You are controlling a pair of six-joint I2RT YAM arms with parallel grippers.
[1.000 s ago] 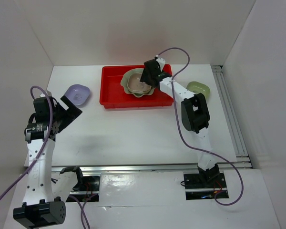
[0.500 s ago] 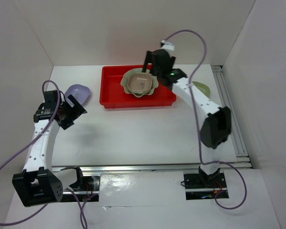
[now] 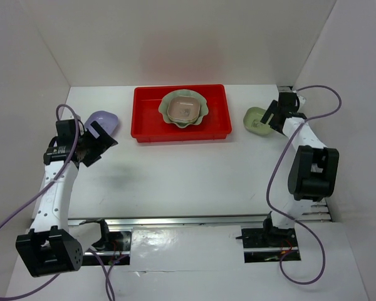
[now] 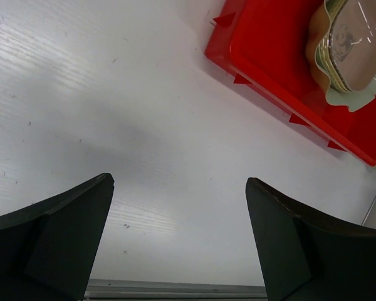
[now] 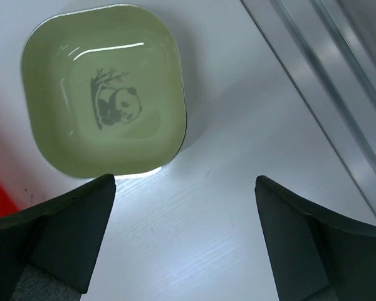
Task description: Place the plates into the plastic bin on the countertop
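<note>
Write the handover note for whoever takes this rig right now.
Left gripper: open, empty, near the lavender dish.
Right gripper: open, empty, over the green panda dish.
Done: the scalloped dish sits in the red bin with small dishes stacked in it, the tan-pink dish on top.
Left to do: the lavender dish and the green panda dish lie on the countertop, one on either side of the bin.

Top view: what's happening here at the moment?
Both arms are empty-handed. The right gripper hovers open by the small green dish, which sits on the countertop right of the red bin. The left gripper is open near the lavender dish, also outside the bin. In the bin, the large scalloped dish holds stacked small dishes, with the tan-pink dish on top.
</note>
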